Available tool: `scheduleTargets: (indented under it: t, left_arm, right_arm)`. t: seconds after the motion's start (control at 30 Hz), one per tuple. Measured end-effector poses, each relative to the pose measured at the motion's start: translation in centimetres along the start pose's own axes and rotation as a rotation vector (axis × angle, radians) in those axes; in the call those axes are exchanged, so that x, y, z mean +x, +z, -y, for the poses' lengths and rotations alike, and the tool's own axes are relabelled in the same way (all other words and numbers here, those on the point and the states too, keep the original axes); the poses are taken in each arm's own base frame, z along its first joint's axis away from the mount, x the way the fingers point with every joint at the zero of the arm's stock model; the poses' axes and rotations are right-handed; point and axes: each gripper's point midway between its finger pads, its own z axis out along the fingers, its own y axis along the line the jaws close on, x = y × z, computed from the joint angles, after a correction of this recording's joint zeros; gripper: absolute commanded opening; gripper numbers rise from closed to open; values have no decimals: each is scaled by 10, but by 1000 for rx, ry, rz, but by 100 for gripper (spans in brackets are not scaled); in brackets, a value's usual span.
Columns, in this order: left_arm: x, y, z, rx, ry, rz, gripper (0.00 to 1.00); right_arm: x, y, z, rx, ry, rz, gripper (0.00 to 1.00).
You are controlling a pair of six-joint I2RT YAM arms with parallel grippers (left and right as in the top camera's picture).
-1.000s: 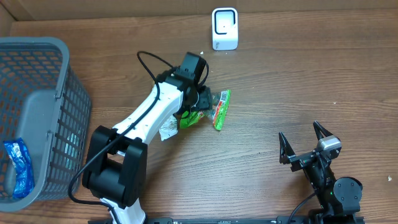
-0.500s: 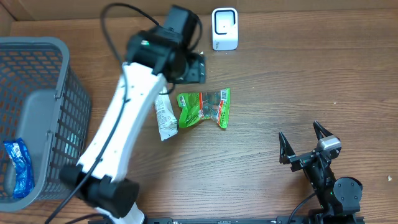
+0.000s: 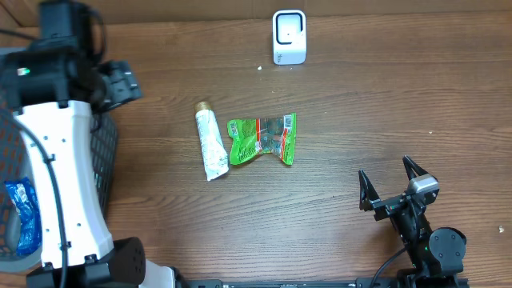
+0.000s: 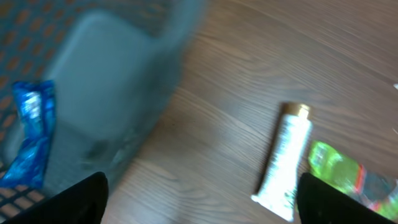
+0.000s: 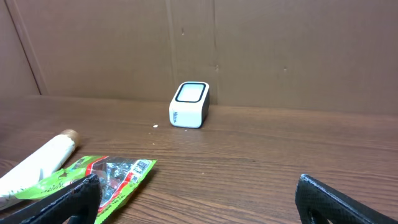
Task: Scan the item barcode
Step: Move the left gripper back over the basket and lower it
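Snagging worries us: our left hand (image 3: 122, 82) hangs wide open and empty by the right rim of the basket (image 3: 106, 160), far left, and reaching for the blue packet (image 3: 22, 216) low inside could catch the mesh.

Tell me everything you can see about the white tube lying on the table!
The white tube is soft-looking, with a small gold cap at the far end and a flat, wider crimped end nearest the robot. Its print is too small to read. It lies flat on the wooden table, cap on. A green packet lies right beside it, perhaps touching. Nothing holds it.
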Motion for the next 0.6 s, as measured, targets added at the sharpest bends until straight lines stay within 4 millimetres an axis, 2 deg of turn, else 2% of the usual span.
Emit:
scheduleTargets:
  t: [0.17,0.27,0.6]
  left_arm:
    - [-8,6,-46,-43,-105,-10,89]
    - [-9,7,-62,-50,-142,-18,89]
    - [-9,8,-61,-27,-130,-23,91]
  right_arm:
    - [0,0,0,0,0,0,100]
    - [0,0,0,0,0,0,100]
    - [0,0,0,0,0,0,100]
